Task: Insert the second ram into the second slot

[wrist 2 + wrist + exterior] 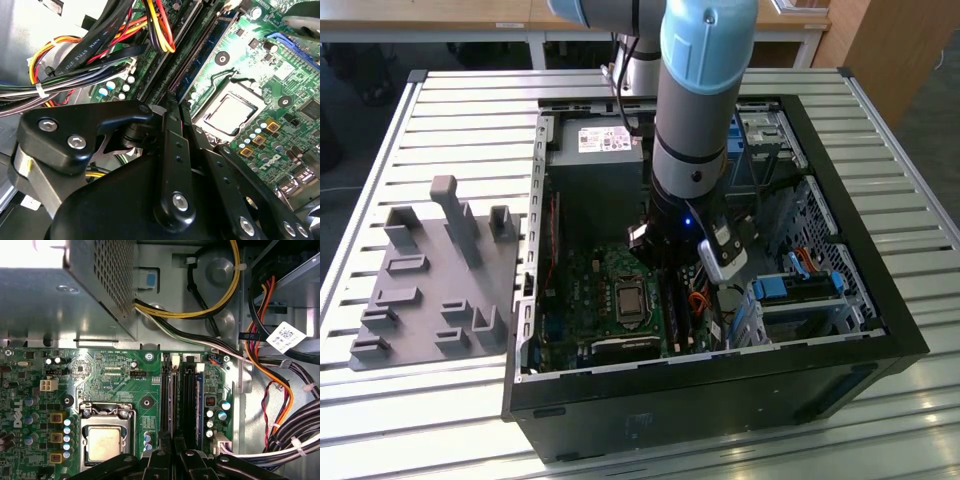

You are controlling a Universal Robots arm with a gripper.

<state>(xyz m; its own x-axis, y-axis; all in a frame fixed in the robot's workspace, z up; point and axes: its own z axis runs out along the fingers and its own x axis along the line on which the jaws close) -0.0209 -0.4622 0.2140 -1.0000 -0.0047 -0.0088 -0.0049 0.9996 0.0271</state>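
The gripper [172,452] is lowered inside the computer case [880,300], fingers closed together above the memory slots [181,400], aligned along them for seating pressure.

Slatted metal table [460,110] carries two items. Open black computer case [840,380] lies on its side directly on the slats. Grey fixture plate [420,290] with upright pegs sits beside it, toward the exterior view's left.

The computer case [840,330] lies on the slatted table [470,120], holder block [430,290] at the exterior view's left.
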